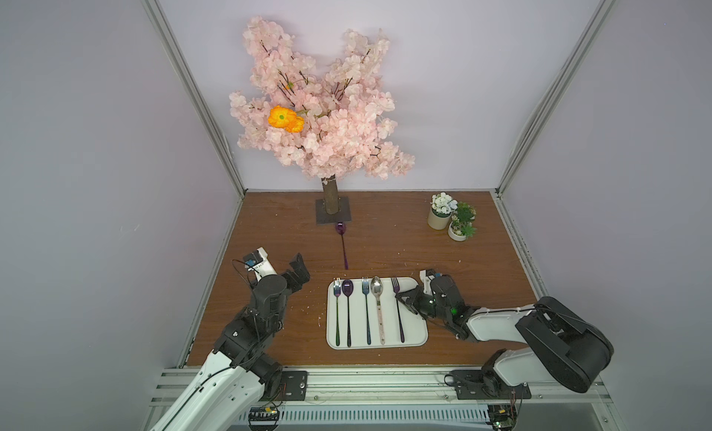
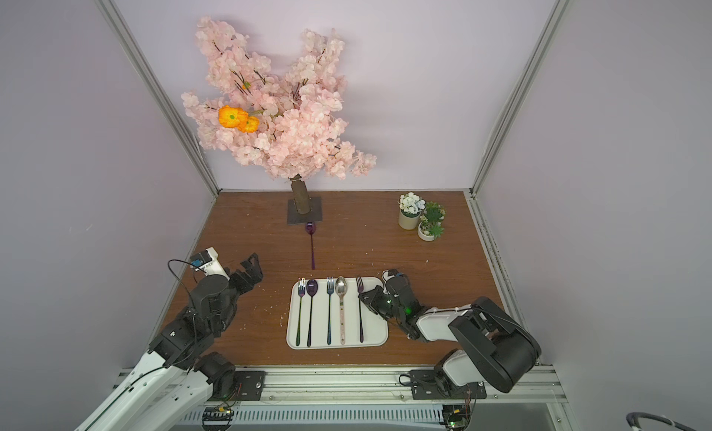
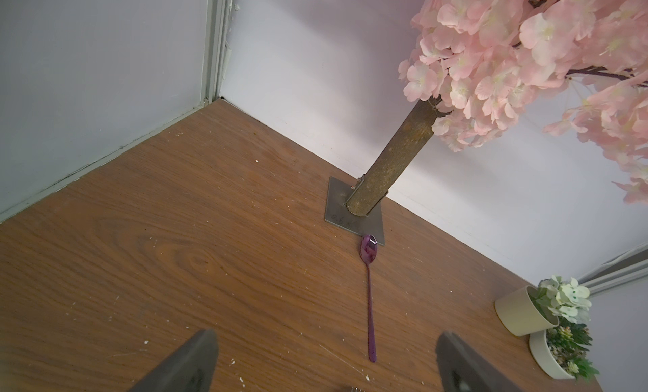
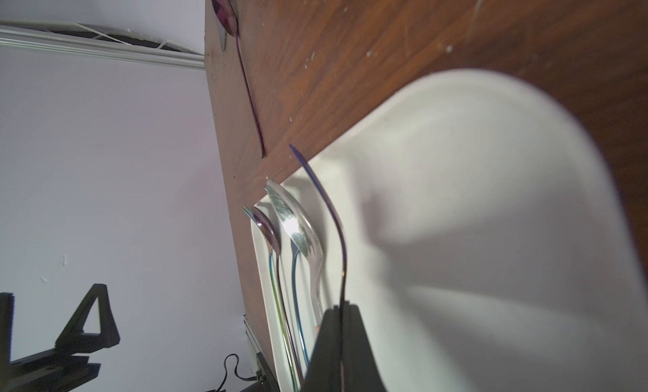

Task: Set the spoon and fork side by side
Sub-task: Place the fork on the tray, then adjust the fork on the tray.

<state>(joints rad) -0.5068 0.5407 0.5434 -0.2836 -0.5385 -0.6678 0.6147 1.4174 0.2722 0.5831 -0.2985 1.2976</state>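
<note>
1. R gripper (image 1: 401,296) clamped on purple fork (image 1: 400,325) handle, at right side of tray (image 1: 422,334), just beside silver spoon (image 1: 377,290).
2. L gripper (image 1: 300,269) jaws apart, holding nothing, over bench (image 1: 481,255) left of tray.
3. Purple spoon (image 1: 343,248) on bench beyond tray, bowl touching tree base plate (image 1: 344,214); plant pots (image 1: 439,219) close together.

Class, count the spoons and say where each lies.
3. A dark spoon and a silver spoon lie on the tray; a purple spoon lies on the table, near the tree's base. None looks hidden.

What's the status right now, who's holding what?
Left gripper open, over table. Right gripper shut on purple fork at tray. Purple spoon loose by tree base. Nothing blocking it.
</note>
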